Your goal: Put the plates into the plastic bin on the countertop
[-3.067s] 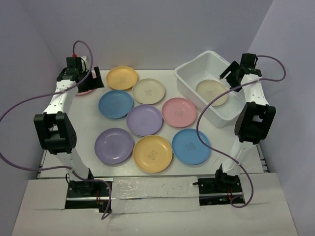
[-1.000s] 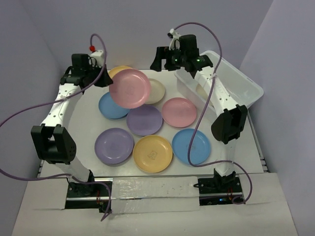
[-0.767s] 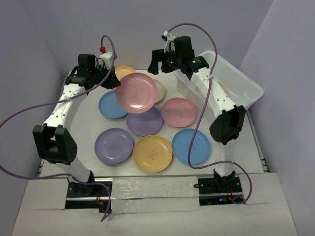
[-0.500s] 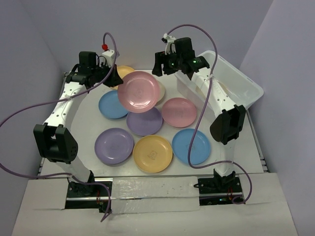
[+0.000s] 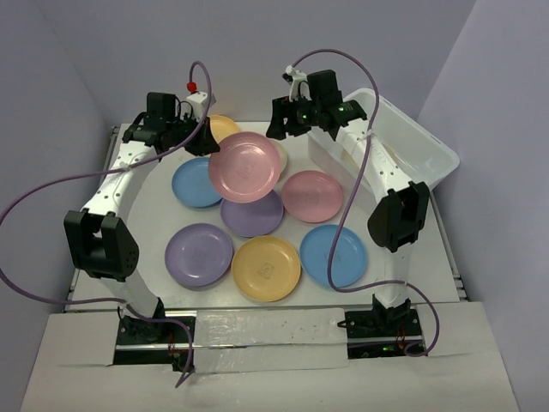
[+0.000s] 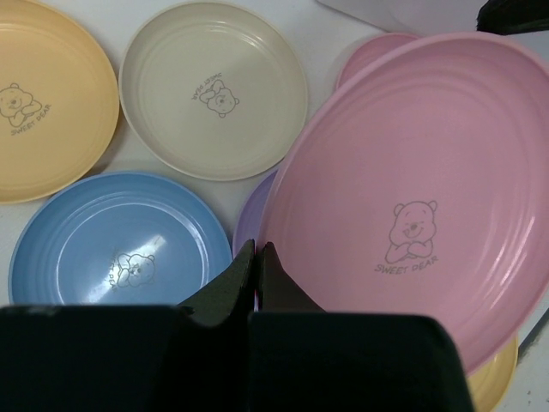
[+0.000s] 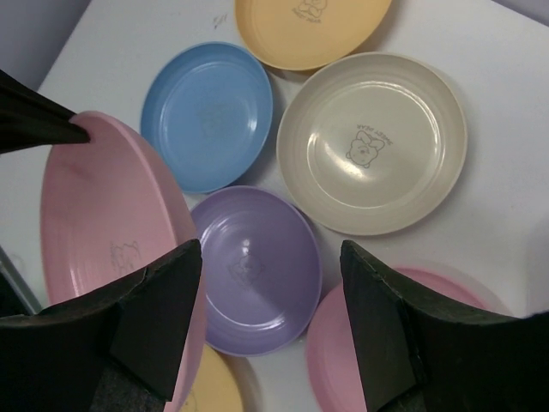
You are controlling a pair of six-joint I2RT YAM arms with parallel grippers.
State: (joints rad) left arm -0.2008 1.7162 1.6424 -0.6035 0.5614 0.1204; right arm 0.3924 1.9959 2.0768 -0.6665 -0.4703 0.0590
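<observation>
My left gripper (image 5: 206,142) (image 6: 257,247) is shut on the rim of a pink plate (image 5: 249,167) (image 6: 412,197), holding it tilted above the plates on the white countertop (image 5: 146,215). My right gripper (image 5: 281,120) (image 7: 270,249) hovers open at the far right edge of that pink plate (image 7: 103,223), whose rim lies beside its left finger (image 7: 159,318). Under the jaws lie a purple plate (image 7: 257,270) and a beige plate (image 7: 373,142). The translucent plastic bin (image 5: 429,163) stands at the back right.
Flat on the table lie several more plates: yellow (image 5: 221,127), blue (image 5: 196,182), purple (image 5: 254,215), pink (image 5: 312,196), purple (image 5: 199,254), yellow (image 5: 267,268), blue (image 5: 333,255). The right arm's upper link crosses in front of the bin. Walls close in on both sides.
The left arm has carried the pink plate to the right, over the middle plates. The right gripper came from the bin to the plate's far edge and its jaws have narrowed somewhat.
</observation>
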